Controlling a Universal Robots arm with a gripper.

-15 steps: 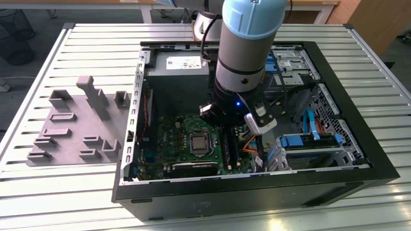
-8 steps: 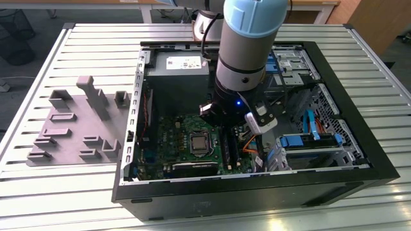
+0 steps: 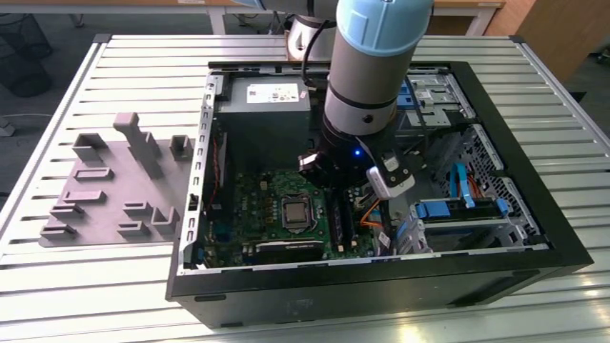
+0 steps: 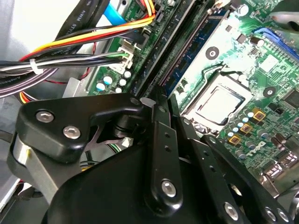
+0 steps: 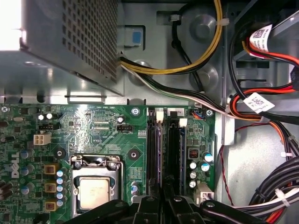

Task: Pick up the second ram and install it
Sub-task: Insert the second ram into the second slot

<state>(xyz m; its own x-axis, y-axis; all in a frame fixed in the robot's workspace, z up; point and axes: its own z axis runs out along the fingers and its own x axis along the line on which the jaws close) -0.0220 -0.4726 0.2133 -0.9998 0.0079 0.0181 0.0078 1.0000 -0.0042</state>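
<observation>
Hand [image 5: 163,205] low over memory slots [image 5: 161,154], cables [image 5: 261,112] crowding beside

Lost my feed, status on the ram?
Gripper low over memory slots. Blue ram edge-on at slots, seating unclear. Cables beside, clear of slots.

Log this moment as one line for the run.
stage: install | gripper: low over long black memory slots | green motherboard: inside open black computer case
</observation>
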